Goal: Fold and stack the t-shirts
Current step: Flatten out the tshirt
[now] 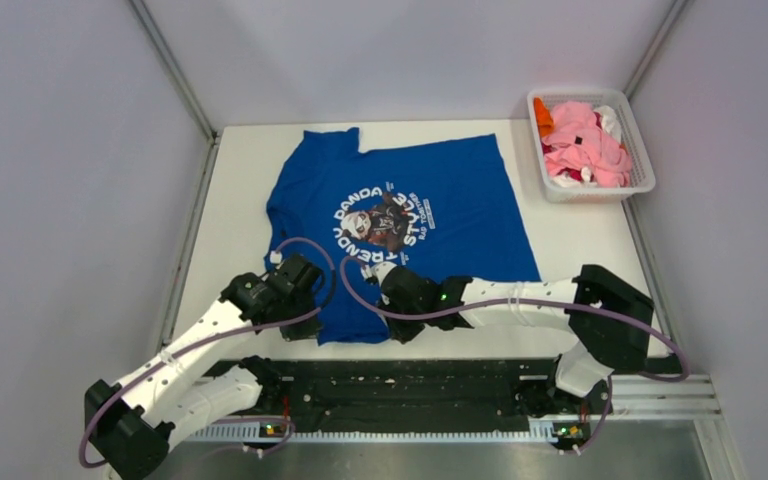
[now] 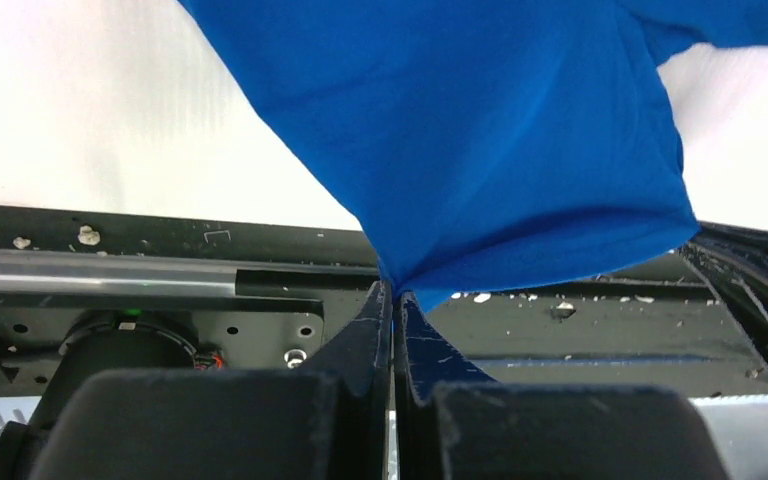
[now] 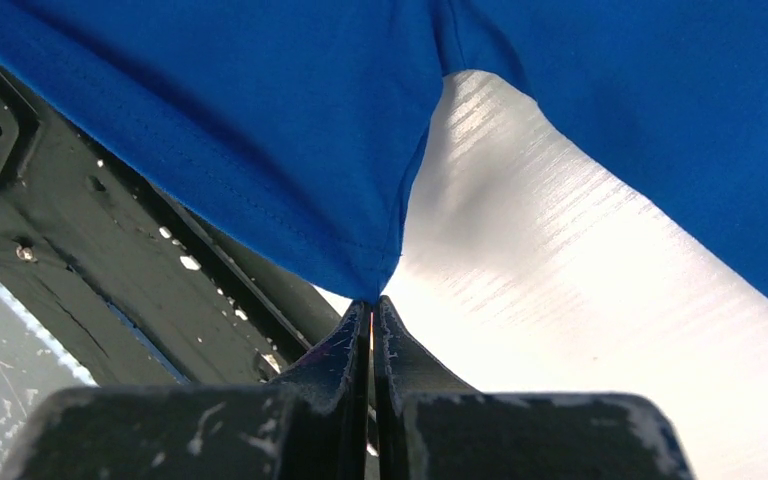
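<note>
The royal blue t-shirt (image 1: 430,195) with the white round panda print lies spread on the white table, print up. My left gripper (image 1: 300,325) is shut on its near edge at the left; the left wrist view shows the cloth (image 2: 460,150) pinched at the fingertips (image 2: 398,292) and lifted. My right gripper (image 1: 397,328) is shut on the near edge further right; the right wrist view shows blue cloth (image 3: 290,130) pinched at its tips (image 3: 372,300). Pink (image 1: 585,140), orange (image 1: 543,115), white and red shirts lie heaped in the basket.
The white plastic lattice basket (image 1: 640,160) stands at the table's back right corner. The black mounting rail (image 1: 410,385) runs along the near edge. Grey walls close in the table on the left, back and right.
</note>
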`<state>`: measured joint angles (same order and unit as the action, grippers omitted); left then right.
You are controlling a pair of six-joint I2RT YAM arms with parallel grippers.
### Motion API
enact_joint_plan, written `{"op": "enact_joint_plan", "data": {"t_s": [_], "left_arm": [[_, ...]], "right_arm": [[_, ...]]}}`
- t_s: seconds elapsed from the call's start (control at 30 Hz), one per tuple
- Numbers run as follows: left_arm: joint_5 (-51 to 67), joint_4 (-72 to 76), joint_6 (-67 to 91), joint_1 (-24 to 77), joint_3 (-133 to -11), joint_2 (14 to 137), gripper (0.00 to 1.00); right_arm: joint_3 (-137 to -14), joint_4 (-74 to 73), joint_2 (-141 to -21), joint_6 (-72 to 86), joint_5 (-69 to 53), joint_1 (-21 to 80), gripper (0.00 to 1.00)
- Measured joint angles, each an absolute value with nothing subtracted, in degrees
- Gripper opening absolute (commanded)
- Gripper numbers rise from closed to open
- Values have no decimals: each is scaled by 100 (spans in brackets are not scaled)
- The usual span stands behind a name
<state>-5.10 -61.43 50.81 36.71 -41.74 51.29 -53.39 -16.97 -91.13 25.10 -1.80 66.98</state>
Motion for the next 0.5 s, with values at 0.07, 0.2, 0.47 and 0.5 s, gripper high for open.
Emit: {"op": "enact_joint_plan", "data": {"t_s": [0.07, 0.2, 0.47, 0.5], "left_arm": [[-322, -6191, 5039, 3688, -4163, 5129, 0], [207, -5996, 4954, 3726, -3837, 5063, 0], [871, -6099, 4950, 3817, -3194, 5103, 80], [937, -6165, 4941, 3835, -3205, 5070, 93]], "right_arm": [[-5336, -1712, -9111, 2480, -176, 6698, 0], [-5310, -1680, -9111, 2464, -226, 6698, 6], [-4718, -1564, -8847, 2467, -484, 6698, 76], [-4641, -1612, -8687, 2440, -471, 6698, 87]]}}
